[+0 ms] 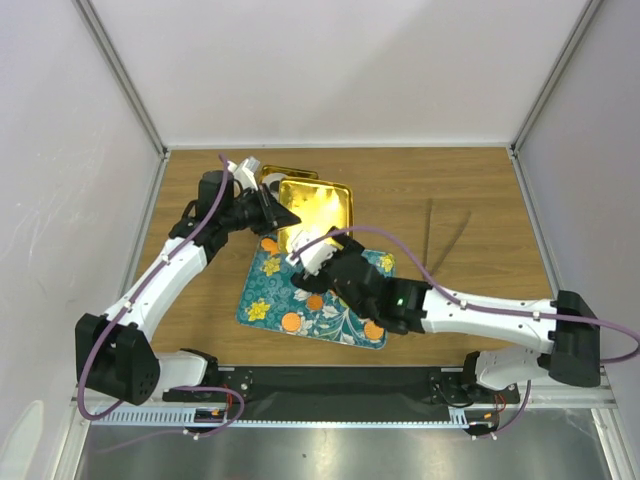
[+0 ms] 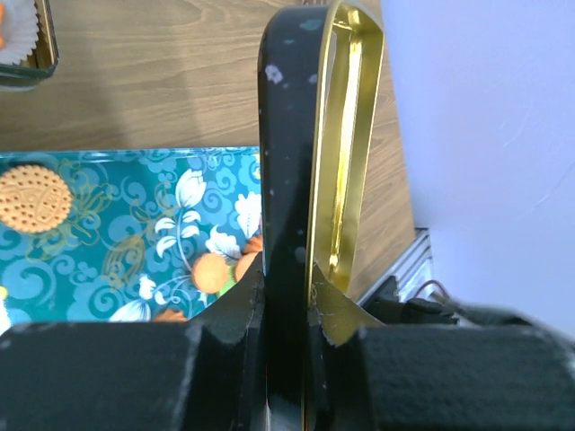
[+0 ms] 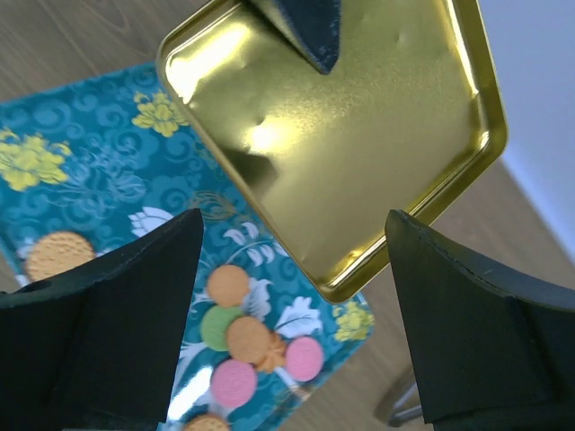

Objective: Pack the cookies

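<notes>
Okay, eyes on the small flat round cookies (image 3: 247, 337): orange, green and pink discs, clustered on a teal rectangular tin tray printed with yellow and white flowers (image 3: 90, 144). One paler orange biscuit with a stamped pattern lies apart from the cluster, near the tray's other end.

My left pincer (image 2: 287, 305) is pressed together on the rim of a shiny gold rectangular tin with rounded corners (image 1: 315, 205), pinching its wall. My right pincer (image 3: 292, 242) is spread wide above the teal tray, with nothing between the fingers (image 3: 135, 314).

Underneath it all is a brown wood-grain table (image 1: 450, 220), boxed in by plain white walls (image 1: 340, 70), with a grey metal rail (image 1: 330, 440) along the near edge.

From the top camera I see the gold tin overlapping the teal tray's far end, and orange cookies scattered across the tray; the green and pink ones are hidden under my right arm. The right wrist camera gives me those colours and the tin's dented gold inside, plus my left fingertip (image 3: 305, 36) poking in at the top. The left wrist camera shows the tin edge-on, black outside and gold inside, and, in its far corner, a white pleated cup (image 2: 18, 36).
</notes>
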Tool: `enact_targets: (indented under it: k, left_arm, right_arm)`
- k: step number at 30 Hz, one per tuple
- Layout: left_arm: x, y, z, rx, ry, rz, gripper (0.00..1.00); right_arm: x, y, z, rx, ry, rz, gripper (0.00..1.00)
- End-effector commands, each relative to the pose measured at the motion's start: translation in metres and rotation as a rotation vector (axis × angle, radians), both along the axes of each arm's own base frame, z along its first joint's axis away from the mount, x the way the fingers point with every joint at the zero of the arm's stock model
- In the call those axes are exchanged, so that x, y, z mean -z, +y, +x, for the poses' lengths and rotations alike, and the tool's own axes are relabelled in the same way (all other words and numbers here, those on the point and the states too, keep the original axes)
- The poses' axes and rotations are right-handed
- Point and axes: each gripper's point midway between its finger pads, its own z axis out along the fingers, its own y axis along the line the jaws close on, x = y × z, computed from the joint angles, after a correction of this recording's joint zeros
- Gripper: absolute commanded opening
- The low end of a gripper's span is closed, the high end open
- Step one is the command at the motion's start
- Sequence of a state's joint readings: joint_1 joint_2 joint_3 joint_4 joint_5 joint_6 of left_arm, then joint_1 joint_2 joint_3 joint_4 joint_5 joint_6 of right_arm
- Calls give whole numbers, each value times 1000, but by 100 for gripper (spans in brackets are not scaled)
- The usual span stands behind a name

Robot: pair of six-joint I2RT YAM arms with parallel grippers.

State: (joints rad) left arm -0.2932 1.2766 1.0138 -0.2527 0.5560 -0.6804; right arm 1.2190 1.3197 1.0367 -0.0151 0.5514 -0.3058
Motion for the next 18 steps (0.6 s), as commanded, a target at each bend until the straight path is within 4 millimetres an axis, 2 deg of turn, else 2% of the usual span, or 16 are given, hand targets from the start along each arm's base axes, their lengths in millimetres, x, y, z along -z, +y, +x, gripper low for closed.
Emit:
enact_targets:
  k: [1, 7, 8, 10, 11, 12, 18]
  left_arm:
    - [-32, -4, 3, 0, -15, -86, 0]
    - [-36, -4, -1, 2, 14, -123, 0]
    - [-36, -3, -2, 4, 18, -127, 0]
    - [-36, -4, -4, 8, 30, -137, 0]
    - [-37, -5, -7, 17, 32, -148, 0]
    - [-38, -5, -8, 19, 39, -160, 0]
    - [-41, -5, -17, 30, 40, -186, 0]
  right_arm:
    - [-16, -1, 1, 44, -185, -96, 88]
    - [-10, 11, 0, 69, -322, -216, 90]
    - [-14, 10, 4, 96, -347, -215, 90]
    - [-5, 12, 11, 108, -403, -305, 90]
    - [-9, 10, 17, 135, -421, -289, 91]
    - [-2, 11, 21, 143, -431, -314, 91]
    - [-7, -3, 50, 251, -513, -347, 91]
